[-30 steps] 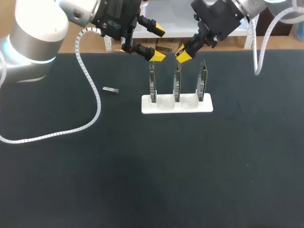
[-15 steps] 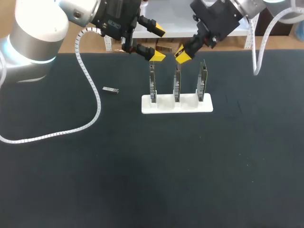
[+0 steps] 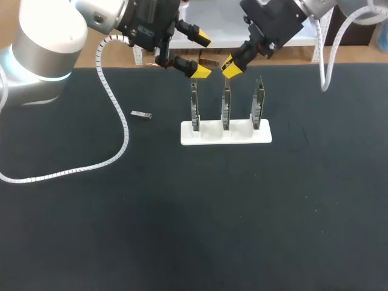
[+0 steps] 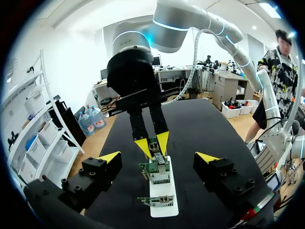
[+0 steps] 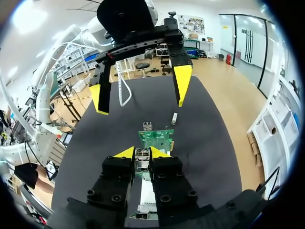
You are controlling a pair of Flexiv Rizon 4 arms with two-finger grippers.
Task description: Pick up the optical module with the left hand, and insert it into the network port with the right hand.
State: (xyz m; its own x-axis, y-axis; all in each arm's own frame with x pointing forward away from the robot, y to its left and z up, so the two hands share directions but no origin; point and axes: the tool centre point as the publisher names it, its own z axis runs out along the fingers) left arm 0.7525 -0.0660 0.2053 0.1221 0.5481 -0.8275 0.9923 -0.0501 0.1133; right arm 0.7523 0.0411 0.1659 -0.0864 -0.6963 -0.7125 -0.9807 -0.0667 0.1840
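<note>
Another optical module [image 3: 140, 114] was lying flat on the table [image 3: 182, 212], well apart from the white stand [image 3: 225, 134], but pickup was already done imo: left gripper [image 3: 202, 56] hung wide open above the boards [image 3: 194, 106] and didn't need to drop over it, and the right gripper [image 3: 231, 66] held the one to insert.
</note>
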